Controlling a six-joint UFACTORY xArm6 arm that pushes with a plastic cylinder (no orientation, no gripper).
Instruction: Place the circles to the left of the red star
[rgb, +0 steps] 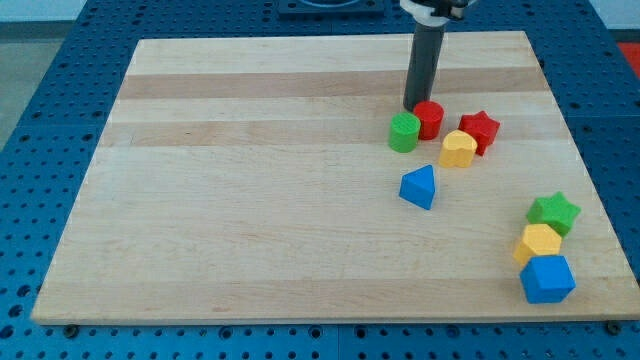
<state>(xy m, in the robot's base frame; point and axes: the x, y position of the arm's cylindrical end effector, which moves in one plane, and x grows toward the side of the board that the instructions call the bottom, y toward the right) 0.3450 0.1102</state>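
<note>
The red star (481, 130) lies right of the board's middle, toward the view's top. A red circle (429, 119) sits just left of it, with a small gap between them. A green circle (404, 132) touches the red circle's lower left side. A yellow heart-shaped block (459, 149) lies below, between the red circle and the star. My tip (414, 108) rests on the board right behind the red circle's upper left edge, just above the green circle.
A blue triangle block (419, 187) lies below the green circle. At the view's lower right a green star (554, 212), a yellow block (540, 243) and a blue cube (547, 278) sit in a column near the wooden board's edge (600, 250).
</note>
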